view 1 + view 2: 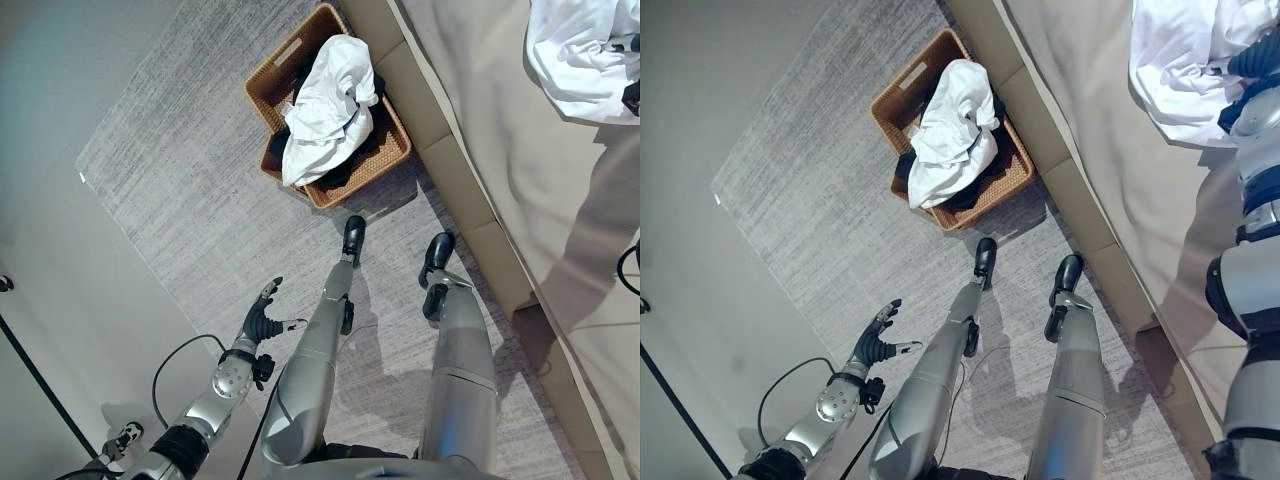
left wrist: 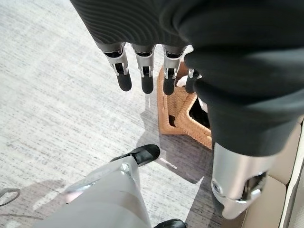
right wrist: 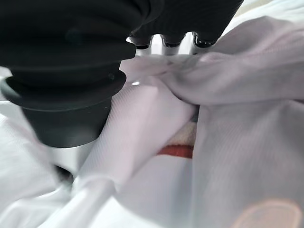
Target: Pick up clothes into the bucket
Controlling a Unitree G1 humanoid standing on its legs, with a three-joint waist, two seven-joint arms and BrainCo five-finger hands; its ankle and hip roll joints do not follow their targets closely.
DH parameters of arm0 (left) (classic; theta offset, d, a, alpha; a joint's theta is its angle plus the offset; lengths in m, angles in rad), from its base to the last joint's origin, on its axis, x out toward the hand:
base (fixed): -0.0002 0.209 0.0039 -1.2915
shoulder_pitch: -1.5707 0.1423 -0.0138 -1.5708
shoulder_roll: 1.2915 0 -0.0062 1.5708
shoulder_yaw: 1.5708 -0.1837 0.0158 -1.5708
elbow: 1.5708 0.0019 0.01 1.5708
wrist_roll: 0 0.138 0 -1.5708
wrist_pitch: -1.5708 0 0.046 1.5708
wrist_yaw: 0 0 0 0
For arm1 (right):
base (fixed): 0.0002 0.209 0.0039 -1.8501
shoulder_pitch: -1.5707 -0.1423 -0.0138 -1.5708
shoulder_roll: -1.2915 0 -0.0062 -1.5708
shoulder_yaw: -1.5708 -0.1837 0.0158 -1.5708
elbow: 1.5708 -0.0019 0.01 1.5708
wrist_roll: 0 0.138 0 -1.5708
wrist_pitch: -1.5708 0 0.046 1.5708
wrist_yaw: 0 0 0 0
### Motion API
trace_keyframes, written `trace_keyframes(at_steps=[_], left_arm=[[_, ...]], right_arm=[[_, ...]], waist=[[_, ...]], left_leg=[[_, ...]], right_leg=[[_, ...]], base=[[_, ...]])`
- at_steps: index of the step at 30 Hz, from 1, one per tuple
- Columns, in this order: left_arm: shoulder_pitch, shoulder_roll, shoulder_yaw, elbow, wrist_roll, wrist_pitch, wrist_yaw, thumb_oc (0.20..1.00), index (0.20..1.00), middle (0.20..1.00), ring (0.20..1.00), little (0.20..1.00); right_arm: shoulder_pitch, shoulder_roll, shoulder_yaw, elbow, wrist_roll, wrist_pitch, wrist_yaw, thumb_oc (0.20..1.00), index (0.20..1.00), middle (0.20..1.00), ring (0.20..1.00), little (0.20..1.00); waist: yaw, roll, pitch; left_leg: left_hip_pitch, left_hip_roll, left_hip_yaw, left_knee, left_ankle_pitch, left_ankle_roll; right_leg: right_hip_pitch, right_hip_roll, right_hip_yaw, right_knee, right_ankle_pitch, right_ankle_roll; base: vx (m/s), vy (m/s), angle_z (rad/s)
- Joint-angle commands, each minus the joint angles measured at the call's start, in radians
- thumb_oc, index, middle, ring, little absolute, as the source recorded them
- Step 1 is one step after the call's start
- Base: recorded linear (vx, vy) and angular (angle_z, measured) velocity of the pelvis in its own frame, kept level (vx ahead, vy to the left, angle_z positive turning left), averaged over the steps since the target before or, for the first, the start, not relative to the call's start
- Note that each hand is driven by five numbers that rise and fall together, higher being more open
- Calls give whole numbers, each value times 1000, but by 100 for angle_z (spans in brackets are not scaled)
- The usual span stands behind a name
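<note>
A brown wicker basket (image 1: 290, 50) stands on the rug ahead of me, holding a white garment (image 1: 325, 100) draped over dark clothes (image 1: 362, 150). A second white garment (image 1: 1180, 60) lies bunched on the bed at the upper right. My right hand (image 1: 1252, 60) is down on this garment, and folds of white cloth (image 3: 228, 76) press round the hand's dark cover (image 3: 71, 42) in the right wrist view. My left hand (image 1: 262, 318) hangs low at the left over the rug, open, with straight fingers (image 2: 142, 71) and nothing in it.
The beige bed (image 1: 500, 150) runs along the right, its padded side rail (image 1: 440, 120) right beside the basket. A grey rug (image 1: 200, 170) covers the floor in front; bare smooth floor (image 1: 60, 230) lies to its left.
</note>
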Motion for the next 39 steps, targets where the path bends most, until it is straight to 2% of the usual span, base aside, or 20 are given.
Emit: trace_keyframes(at_steps=[1, 6, 12, 13, 16, 17, 21, 22, 23, 24, 25, 26, 27, 29, 33, 34, 35, 37, 39], left_arm=[[-7, 32, -13, -6, -23, -10, 19, 1000, 1000, 1000, 1000, 1000], [-19, 29, -11, 9, -24, -12, 32, 1000, 1000, 1000, 1000, 1000], [-33, 47, 11, 13, -17, -20, 48, 1000, 1000, 1000, 1000, 1000], [-32, 48, 12, 13, -16, -20, 48, 1000, 1000, 1000, 1000, 1000], [-39, 61, 25, 13, -7, -26, 52, 1000, 1000, 1000, 1000, 1000], [-47, 68, 33, 12, -6, -29, 50, 1000, 1000, 1000, 1000, 1000], [-55, 85, 44, 4, 3, -37, 46, 1000, 1000, 1000, 1000, 1000], [-67, 93, 54, -2, 5, -42, 39, 1000, 1000, 1000, 1000, 1000], [-65, 94, 54, -2, 5, -42, 39, 1000, 1000, 1000, 1000, 1000], [-70, 101, 70, -33, -4, -48, 30, 1000, 1000, 1000, 1000, 1000], [-68, 104, 70, -34, -4, -48, 30, 1000, 1000, 1000, 1000, 1000], [-92, 110, 88, -58, -18, -56, 24, 1000, 1000, 1000, 1000, 1000], [-89, 113, 87, -60, -18, -55, 23, 1000, 1000, 1000, 1000, 1000], [-81, 139, 121, -137, -62, -67, -17, 1000, 1000, 1000, 1000, 1000], [-69, 173, 176, -285, -187, -76, -90, 1000, 1000, 1000, 1000, 1000], [-58, 179, 190, -309, -216, -68, -112, 1000, 1000, 1000, 1000, 1000], [-57, 180, 190, -310, -216, -68, -113, 1000, 1000, 1000, 1000, 1000], [-82, 181, 215, -433, -341, -53, -173, 1000, 1000, 1000, 1000, 1000], [-91, 187, 216, -460, -355, -41, -187, 1000, 1000, 1000, 1000, 1000]], right_arm=[[-42, -74, 107, 21, 27, -2, 17, 200, 200, 200, 200, 200], [-73, -65, 125, -18, 56, -17, -9, 200, 200, 200, 200, 200], [-139, -92, 161, -181, 132, -52, -69, 200, 200, 200, 200, 200], [-138, -91, 161, -182, 132, -51, -69, 200, 200, 200, 200, 200], [-153, -114, 144, -270, 170, -73, -114, 200, 200, 200, 200, 200], [-160, -130, 128, -304, 187, -84, -131, 200, 200, 200, 200, 200], [-146, -168, 87, -424, 208, -106, -173, 200, 200, 200, 200, 200], [-137, -191, 50, -490, 224, -128, -198, 200, 200, 200, 200, 200], [-132, -191, 46, -492, 223, -128, -198, 200, 200, 200, 200, 200], [-101, -202, -6, -543, 268, -149, -207, 200, 200, 200, 200, 200], [-93, -202, -12, -545, 268, -150, -207, 200, 200, 200, 200, 200], [-50, -202, -107, -608, 375, -200, -217, 200, 200, 200, 200, 200], [-39, -202, -116, -611, 375, -200, -216, 200, 200, 200, 200, 200], [23, -196, -181, -680, 423, -223, -197, 200, 200, 200, 200, 200], [88, -178, -200, -774, 486, -245, -136, 200, 200, 200, 200, 200], [104, -177, -202, -785, 495, -237, -115, 200, 200, 200, 200, 200], [105, -176, -203, -785, 495, -237, -115, 200, 200, 200, 200, 200], [168, -151, -191, -819, 518, -215, -42, 200, 200, 200, 200, 200], [195, -150, -188, -831, 521, -204, -18, 200, 200, 200, 200, 200]], waist=[[21, -12, 20], [7, -31, 20], [-26, -84, 20], [-25, -84, 20], [-43, -113, 20], [-45, -119, 20], [-62, -145, 20], [-74, -163, 20], [-73, -164, 20], [-83, -177, 20], [-82, -179, 20], [-93, -193, 20], [-92, -195, 20], [-99, -209, -26], [-113, -230, -116], [-114, -232, -141], [-114, -232, -141], [-129, -239, -224], [-131, -240, -243]], left_leg=[[33, 9, 30, 84, -98, 15], [35, 14, 34, 81, -96, 11], [82, 21, 47, 91, -111, 3], [83, 22, 47, 91, -111, 3], [123, 27, 53, 101, -124, 0], [116, 32, 59, 99, -99, 3], [188, 39, 64, 99, -111, -1], [249, 45, 69, 102, -123, -2], [252, 45, 68, 101, -124, -2], [313, 51, 73, 98, -131, -4], [317, 52, 73, 96, -131, -4], [400, 60, 79, 85, -140, -8], [407, 61, 78, 82, -140, -8], [483, 74, 90, 57, -148, -13], [582, 95, 116, 22, -156, -19], [599, 98, 122, 11, -150, -18], [601, 98, 122, 10, -150, -18], [682, 114, 145, -19, -158, -22], [705, 118, 151, -30, -159, -22]], right_leg=[[88, 3, 18, -55, 3, 71], [92, 10, 21, -71, 11, 71], [152, 29, 29, -103, 28, 71], [153, 29, 29, -103, 28, 71], [205, 38, 30, -124, 35, 73], [207, 40, 17, -145, 72, 66], [299, 51, 16, -183, 80, 68], [365, 58, 16, -199, 82, 68], [369, 59, 16, -201, 83, 68], [439, 66, 13, -225, 86, 69], [444, 66, 12, -228, 87, 69], [535, 77, 11, -267, 91, 72], [543, 78, 10, -271, 92, 72], [632, 88, 5, -330, 103, 76], [740, 107, 10, -418, 121, 84], [762, 111, 8, -443, 132, 84], [763, 111, 8, -445, 133, 84], [850, 125, 11, -508, 141, 91], [877, 129, 12, -524, 144, 91]], base=[[0, 0, 0], [-1, -3, -1], [-5, -2, -2], [-22, -4, -9], [-59, -5, -17], [-118, 16, -9], [-50, 5, -12], [0, 4, -8], [1, 0, -10], [6, -3, -9], [20, 5, -10], [24, 8, -10], [52, 8, -9], [82, 6, -9], [97, 13, -17], [49, 3, -22], [75, 7, -31], [68, 12, -27], [56, 16, -18]])
